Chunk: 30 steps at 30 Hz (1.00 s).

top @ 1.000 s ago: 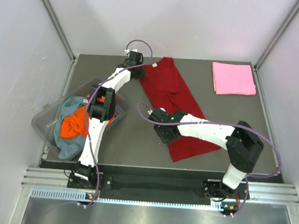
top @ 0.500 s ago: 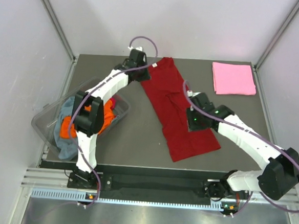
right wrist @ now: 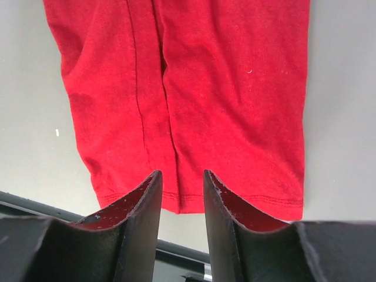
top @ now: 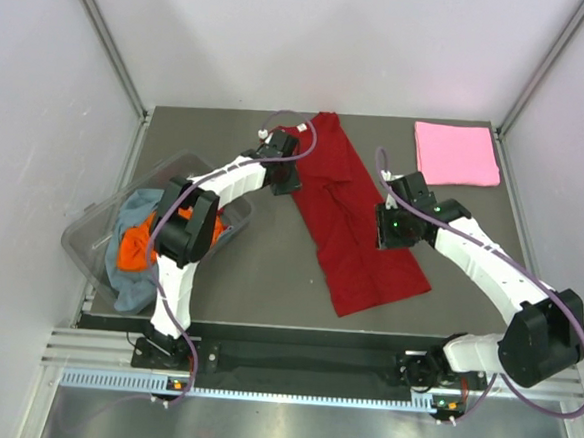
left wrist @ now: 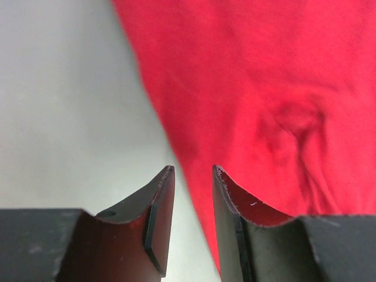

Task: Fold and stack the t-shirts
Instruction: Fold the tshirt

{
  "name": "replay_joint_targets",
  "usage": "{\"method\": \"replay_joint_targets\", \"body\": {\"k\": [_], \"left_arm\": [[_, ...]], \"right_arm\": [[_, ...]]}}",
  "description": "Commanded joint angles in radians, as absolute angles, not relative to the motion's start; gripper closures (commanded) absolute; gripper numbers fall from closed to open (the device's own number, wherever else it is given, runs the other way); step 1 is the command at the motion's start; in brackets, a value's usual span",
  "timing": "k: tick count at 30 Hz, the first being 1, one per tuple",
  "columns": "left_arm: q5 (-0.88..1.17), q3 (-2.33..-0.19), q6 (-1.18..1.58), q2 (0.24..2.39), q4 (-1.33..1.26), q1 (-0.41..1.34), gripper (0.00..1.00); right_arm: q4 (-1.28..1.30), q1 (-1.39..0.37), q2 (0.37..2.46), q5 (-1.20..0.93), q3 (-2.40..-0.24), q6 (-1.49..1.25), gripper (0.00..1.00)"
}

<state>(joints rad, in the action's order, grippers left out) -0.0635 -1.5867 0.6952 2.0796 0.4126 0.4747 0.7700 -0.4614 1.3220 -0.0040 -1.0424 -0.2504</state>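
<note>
— Dark red soft cloth t-shirt (top: 344, 218)?
— Spread as a long strip mid dark grey table (top: 258, 277), slanting far-left to near-right.
— Left gripper (left wrist: 192, 170)?
— Above its far left edge, jaws partly apart, gripping nothing.
— Right gripper (right wrist: 181, 174)?
— Over its right side, narrow gap, empty.
— Folded light pink cloth t-shirt (top: 456, 154)?
— Far right corner, well apart.

dark red t-shirt (top: 343, 203) lies folded lengthwise, pink t-shirt (top: 456, 154) folded flat.
</note>
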Motion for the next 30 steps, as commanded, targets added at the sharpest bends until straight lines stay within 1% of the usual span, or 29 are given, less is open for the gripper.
{"method": "replay_joint_targets", "body": {"k": [1, 6, 9, 13, 14, 15, 17, 18, 20, 21, 28, 30], "left_arm": [[-0.087, -1.624, 0.742, 2.118, 0.357, 0.457, 0.62], [-0.055, -1.612, 0.770, 2.163, 0.334, 0.431, 0.62], [-0.034, -1.597, 0.755, 2.169, 0.272, 0.430, 0.60], [-0.041, -1.609, 0.749, 2.187, 0.288, 0.426, 0.62], [-0.041, -1.609, 0.749, 2.189, 0.288, 0.426, 0.64], [-0.043, -1.611, 0.749, 2.189, 0.291, 0.425, 0.70], [-0.054, -1.617, 0.749, 2.194, 0.316, 0.422, 0.77], [-0.078, -1.632, 0.747, 2.197, 0.330, 0.420, 0.85], [-0.103, -1.661, 0.741, 2.203, 0.369, 0.414, 0.93], [-0.118, -1.672, 0.738, 2.206, 0.383, 0.408, 1.00], [-0.117, -1.738, 0.686, 2.246, 0.413, 0.374, 1.00], [-0.114, -1.785, 0.674, 2.267, 0.440, 0.364, 1.00]], "right_arm": [[0.719, -0.456, 1.328, -0.026, -1.055, -0.227, 0.65], [0.703, -0.449, 1.331, -0.026, -1.035, -0.222, 0.65], [0.698, -0.446, 1.345, -0.028, -1.038, -0.221, 0.65], [0.695, -0.448, 1.355, -0.029, -1.039, -0.229, 0.65], [0.693, -0.448, 1.355, -0.029, -1.039, -0.230, 0.66], [0.695, -0.448, 1.355, -0.028, -1.039, -0.230, 0.66], [0.693, -0.446, 1.353, -0.023, -1.039, -0.230, 0.66], [0.693, -0.446, 1.353, -0.020, -1.040, -0.230, 0.66], [0.696, -0.446, 1.353, -0.020, -1.042, -0.232, 0.66], [0.695, -0.445, 1.354, -0.020, -1.043, -0.232, 0.66], [0.700, -0.417, 1.371, -0.012, -1.043, -0.224, 0.66], [0.701, -0.405, 1.367, -0.014, -1.034, -0.222, 0.66]]}}
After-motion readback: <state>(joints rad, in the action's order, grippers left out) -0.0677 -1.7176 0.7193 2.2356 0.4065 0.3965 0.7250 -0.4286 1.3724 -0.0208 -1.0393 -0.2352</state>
